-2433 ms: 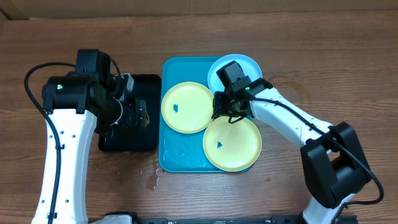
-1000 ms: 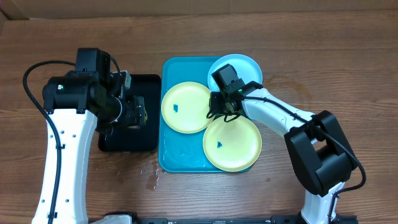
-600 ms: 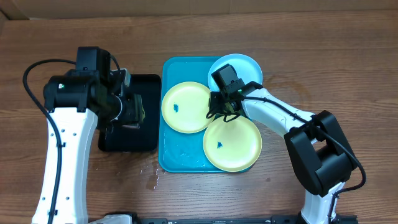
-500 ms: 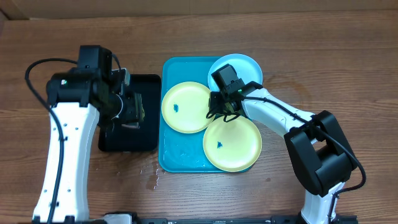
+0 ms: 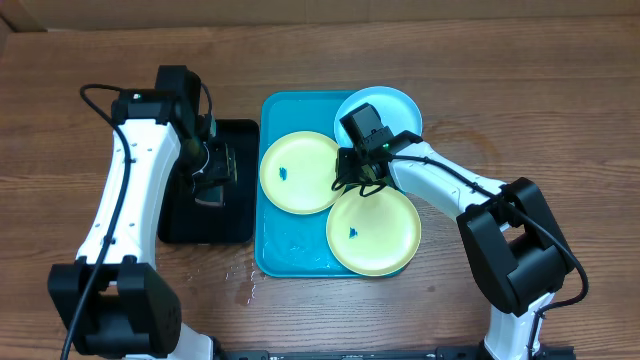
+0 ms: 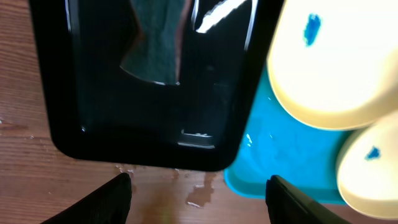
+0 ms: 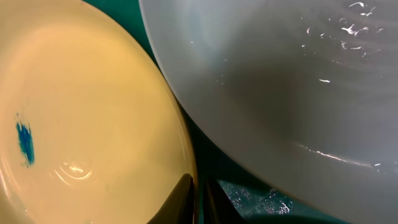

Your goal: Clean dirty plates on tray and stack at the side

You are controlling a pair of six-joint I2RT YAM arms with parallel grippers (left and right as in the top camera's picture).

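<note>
The turquoise tray point(image 5: 272, 252) holds three plates. A yellow-green plate point(image 5: 295, 172) with a blue speck lies at the left, and another point(image 5: 375, 232) at the lower right. A light blue plate point(image 5: 390, 104) lies over the far right corner. My right gripper point(image 5: 349, 181) is shut on the right rim of the left yellow-green plate point(image 7: 81, 124), one finger inside the rim and one outside point(image 7: 198, 200), next to the light blue plate point(image 7: 280, 81). My left gripper point(image 5: 212, 172) is open and empty point(image 6: 199, 200) above the middle of the black tray.
A black tray point(image 5: 205, 225) lies left of the turquoise tray, with a dark green cloth point(image 6: 155, 53) in it. Water drops point(image 5: 243, 290) lie on the wooden table by the trays' near edges. The turquoise tray's floor point(image 6: 280, 168) is wet.
The left arm has swung round and its wrist has turned above the black tray. The right gripper shifted slightly left onto the plate's rim earlier and has stayed still since.
</note>
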